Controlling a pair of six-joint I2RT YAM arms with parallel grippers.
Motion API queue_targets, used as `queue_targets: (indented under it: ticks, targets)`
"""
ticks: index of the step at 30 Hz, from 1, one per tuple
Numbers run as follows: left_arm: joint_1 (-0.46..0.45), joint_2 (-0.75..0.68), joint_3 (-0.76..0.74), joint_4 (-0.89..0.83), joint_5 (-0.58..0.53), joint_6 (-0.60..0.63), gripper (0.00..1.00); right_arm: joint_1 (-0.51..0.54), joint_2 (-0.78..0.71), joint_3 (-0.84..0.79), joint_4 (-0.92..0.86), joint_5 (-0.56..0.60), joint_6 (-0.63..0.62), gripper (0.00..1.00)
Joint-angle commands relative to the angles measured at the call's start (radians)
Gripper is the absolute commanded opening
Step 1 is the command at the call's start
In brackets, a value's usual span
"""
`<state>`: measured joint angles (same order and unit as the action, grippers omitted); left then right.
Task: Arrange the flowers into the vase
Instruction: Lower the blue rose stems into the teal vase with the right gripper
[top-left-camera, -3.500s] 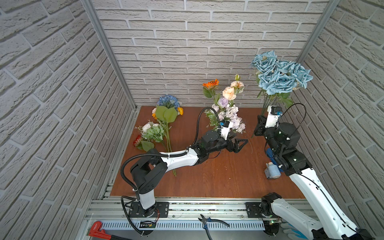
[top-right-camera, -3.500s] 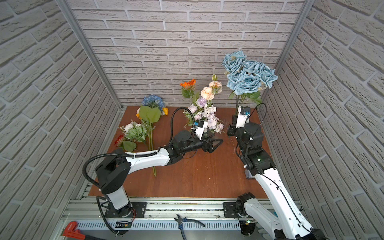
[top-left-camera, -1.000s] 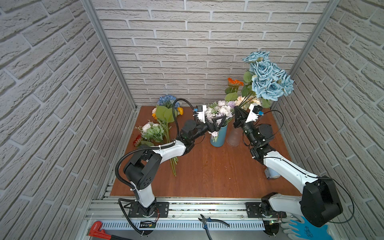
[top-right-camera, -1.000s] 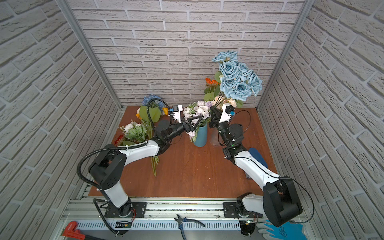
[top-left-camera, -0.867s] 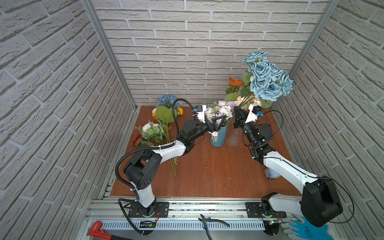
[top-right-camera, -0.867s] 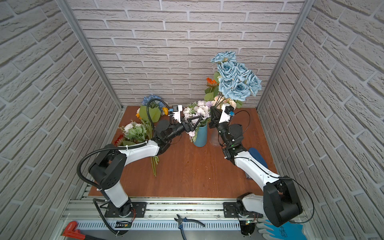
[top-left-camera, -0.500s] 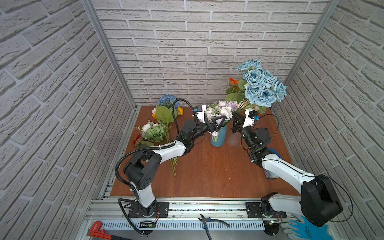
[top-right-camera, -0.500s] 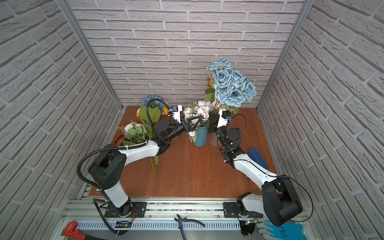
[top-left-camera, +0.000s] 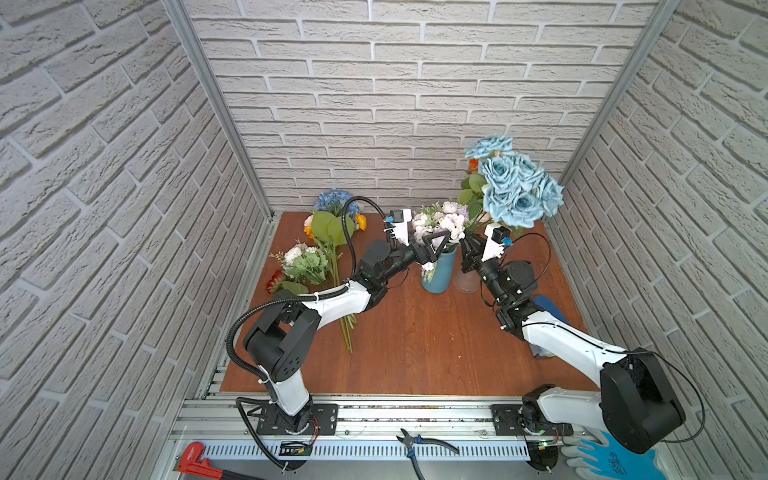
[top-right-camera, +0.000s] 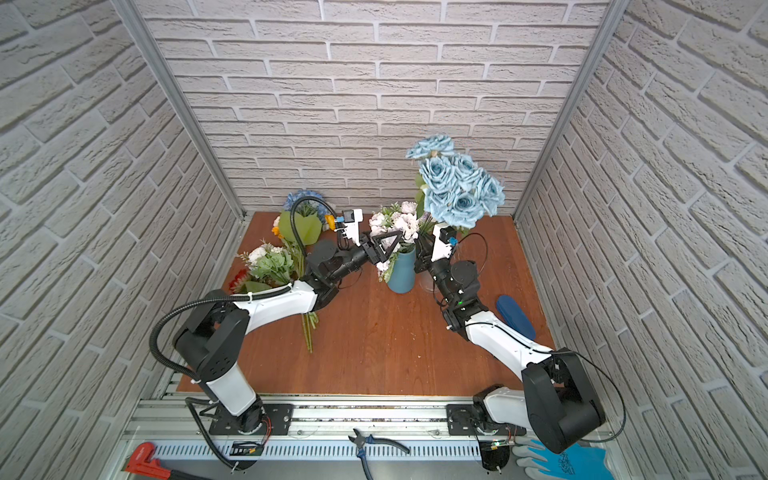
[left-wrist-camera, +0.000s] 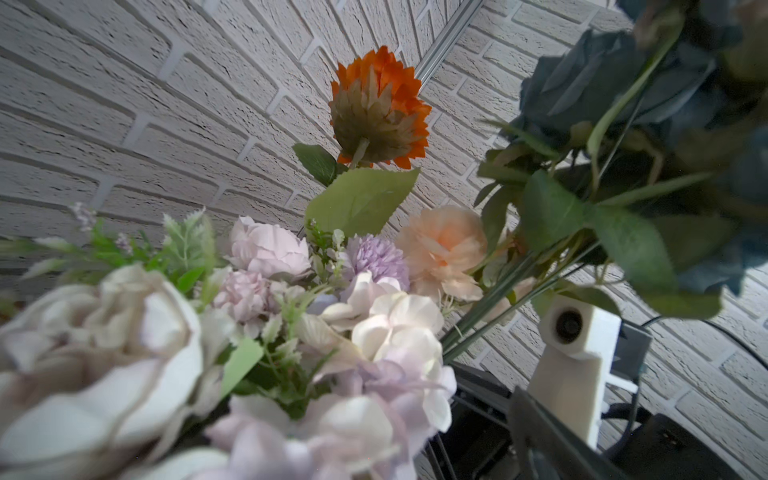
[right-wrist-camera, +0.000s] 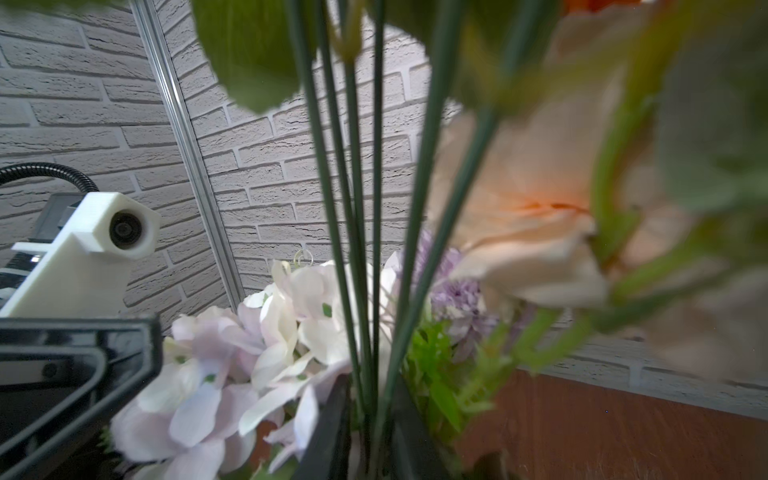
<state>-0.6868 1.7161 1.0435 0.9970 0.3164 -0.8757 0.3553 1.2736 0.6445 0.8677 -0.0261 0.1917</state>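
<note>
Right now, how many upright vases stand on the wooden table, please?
2: a teal ceramic vase at centre back, a clear glass vase beside it; others may be hidden.

White brick-pattern walls (top-left-camera: 415, 104) on three sides, silver metal posts (top-left-camera: 216, 108) in the back corners, reddish-brown wooden counter (top-left-camera: 415, 357), slotted aluminium rail (top-left-camera: 395, 415) along its near edge, soft even light, faint shadows

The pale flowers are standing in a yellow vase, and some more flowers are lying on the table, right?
Not quite. The vase is blue, not yellow, and both top views show that. The rest is right: the pale flowers are standing in it, and more flowers are lying on the table.
</note>
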Motion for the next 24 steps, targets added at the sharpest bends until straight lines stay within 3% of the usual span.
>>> queue_targets:
  ticks: [1,15,20,24]
  targets:
    - [0.010,-0.042,-0.014,0.069,0.007,0.012,0.98,0.008,-0.045,0.019,-0.027,-0.012,-0.025,0.28]
    - [0.014,-0.063,-0.029,0.076,0.006,0.018,0.98,0.008,-0.100,0.055,-0.134,0.005,-0.033,0.33]
    - [0.018,-0.082,-0.041,0.072,0.002,0.023,0.98,0.008,-0.182,0.037,-0.235,-0.022,-0.005,0.46]
    - [0.024,-0.089,-0.043,0.062,0.001,0.024,0.98,0.008,-0.262,0.055,-0.436,-0.062,-0.003,0.59]
